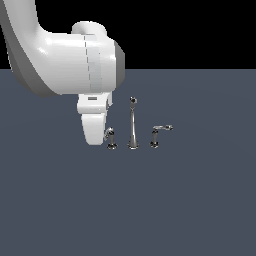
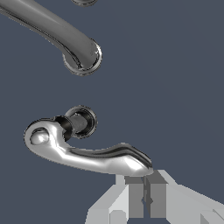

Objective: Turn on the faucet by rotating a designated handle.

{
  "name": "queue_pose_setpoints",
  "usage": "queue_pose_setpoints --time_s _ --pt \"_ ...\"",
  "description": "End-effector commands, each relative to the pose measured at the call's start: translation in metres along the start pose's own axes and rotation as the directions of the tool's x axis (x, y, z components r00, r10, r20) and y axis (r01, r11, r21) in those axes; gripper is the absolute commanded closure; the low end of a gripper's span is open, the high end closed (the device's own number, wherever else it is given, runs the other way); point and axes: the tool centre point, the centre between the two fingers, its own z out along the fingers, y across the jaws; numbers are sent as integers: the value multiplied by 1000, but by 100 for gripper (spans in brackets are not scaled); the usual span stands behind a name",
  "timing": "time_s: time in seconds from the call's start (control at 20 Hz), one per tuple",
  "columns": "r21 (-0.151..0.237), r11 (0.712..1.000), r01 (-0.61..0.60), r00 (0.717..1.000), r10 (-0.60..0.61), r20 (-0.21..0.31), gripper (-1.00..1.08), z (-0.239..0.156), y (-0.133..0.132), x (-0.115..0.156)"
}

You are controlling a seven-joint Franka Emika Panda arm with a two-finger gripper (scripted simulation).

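Two levers flank the faucet [image 1: 132, 125] mid-worktop; my claw [image 2: 144, 186], fingers pressed nearly together and holding nothing, sits at the tip of the handle [image 2: 83, 151], whose long arm runs crosswise before me.

Handle [image 1: 109, 136] lever partly behind end effector [image 1: 95, 131]; arm cropped.

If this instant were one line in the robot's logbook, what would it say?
phase: approach | white gripper: shut, at arm tip of small chrome lever handle | tall chrome spout: untouched | twin lever: untouched
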Motion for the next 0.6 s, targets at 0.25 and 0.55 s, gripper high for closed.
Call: queue_pose_setpoints --time_s 0.25,0.55 --pt "-1 1000 -20 1000 20 -4 108 0 -7 36" --pt "-1 999 -39 999 39 -9 108 -1 -13 71"
